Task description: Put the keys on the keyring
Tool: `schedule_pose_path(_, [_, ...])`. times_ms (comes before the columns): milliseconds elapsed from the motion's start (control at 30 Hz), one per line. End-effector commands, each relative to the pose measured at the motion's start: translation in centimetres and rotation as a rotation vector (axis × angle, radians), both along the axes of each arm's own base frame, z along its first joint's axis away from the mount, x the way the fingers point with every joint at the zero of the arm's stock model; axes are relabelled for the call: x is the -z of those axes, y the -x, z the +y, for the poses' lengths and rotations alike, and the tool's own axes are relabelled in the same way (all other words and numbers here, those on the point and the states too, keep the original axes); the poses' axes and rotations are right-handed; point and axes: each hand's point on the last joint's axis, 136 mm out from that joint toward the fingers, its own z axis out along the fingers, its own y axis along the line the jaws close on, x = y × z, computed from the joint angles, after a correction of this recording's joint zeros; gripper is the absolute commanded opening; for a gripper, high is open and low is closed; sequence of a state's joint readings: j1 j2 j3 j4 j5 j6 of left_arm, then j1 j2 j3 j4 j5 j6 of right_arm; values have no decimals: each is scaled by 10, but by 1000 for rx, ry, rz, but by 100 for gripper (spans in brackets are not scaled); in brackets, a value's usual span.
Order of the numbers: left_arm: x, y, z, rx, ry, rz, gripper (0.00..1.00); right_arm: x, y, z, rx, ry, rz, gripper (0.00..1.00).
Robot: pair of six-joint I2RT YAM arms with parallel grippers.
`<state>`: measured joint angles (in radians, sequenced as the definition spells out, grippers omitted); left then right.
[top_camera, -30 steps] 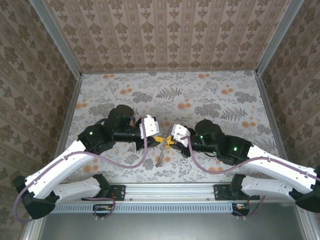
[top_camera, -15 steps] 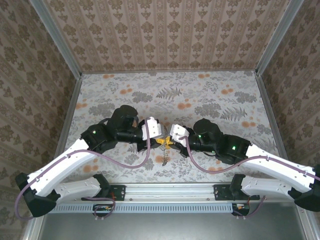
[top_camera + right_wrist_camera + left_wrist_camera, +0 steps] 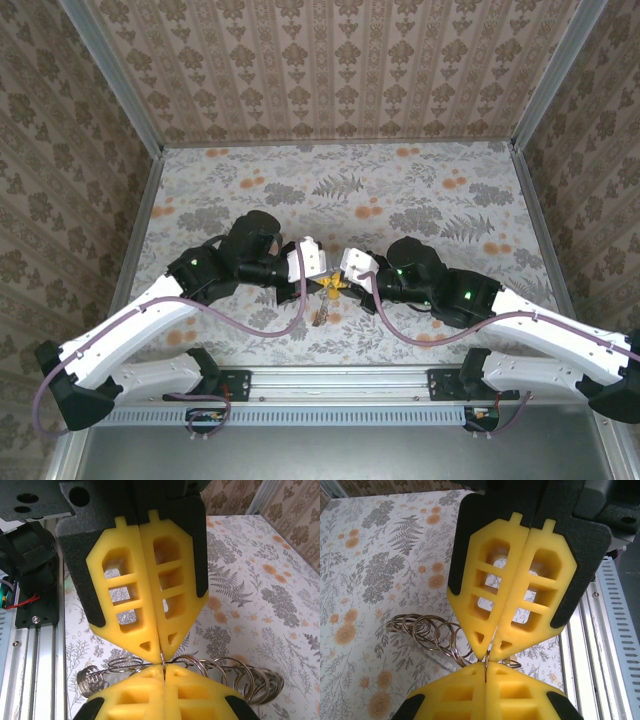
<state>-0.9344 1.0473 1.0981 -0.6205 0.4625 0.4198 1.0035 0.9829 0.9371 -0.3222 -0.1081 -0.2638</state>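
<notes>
My two grippers meet tip to tip above the near middle of the floral table. My left gripper [image 3: 325, 283] [image 3: 486, 665] has its yellow pads pressed together on a thin wire ring that stands edge-on in the seam. My right gripper [image 3: 343, 284] [image 3: 164, 668] is shut on that same ring from the opposite side. This ring belongs to the keyring [image 3: 427, 632] [image 3: 235, 672], a string of silvery wire loops. The string runs under the fingers and trails toward the near edge [image 3: 320, 312]. The keys are hidden.
An aluminium rail [image 3: 340, 380] [image 3: 615, 630] [image 3: 45, 645] runs along the near edge in front of the grippers. Purple cables [image 3: 285, 325] loop beside both wrists. Patterned walls [image 3: 60, 150] enclose the table on three sides, with open cloth beyond the grippers.
My left gripper has moved down slightly and has shut on the ring. The trailing string of loops has pulled slightly up and in. The right arm stayed put.
</notes>
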Motion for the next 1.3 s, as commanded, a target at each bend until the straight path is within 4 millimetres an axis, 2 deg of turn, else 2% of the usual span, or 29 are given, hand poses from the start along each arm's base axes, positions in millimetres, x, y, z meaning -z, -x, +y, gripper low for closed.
schedule_pose_path(0, [0,6,1,22,31,12,0,-31,5,6,-37,-96,-54,0])
schedule_pose_path(167, [-18,10,4,23,161,23,0,-21,11,7,-59,-110,-21,13])
schedule_pose_path(300, [-24,10,7,16,215,20,0,-15,11,8,-56,-111,-12,20])
schedule_pose_path(467, [-30,12,8,23,246,12,0,-18,10,9,-56,-137,-13,21])
schedule_pose_path(700, [-33,9,10,13,286,5,0,-8,9,8,-46,-129,9,22])
schedule_pose_path(1033, [-38,7,9,17,373,24,0,-3,1,3,-4,-152,5,24])
schedule_pose_path(1267, [-40,9,8,30,411,20,0,-13,-7,-5,33,-212,-1,24])
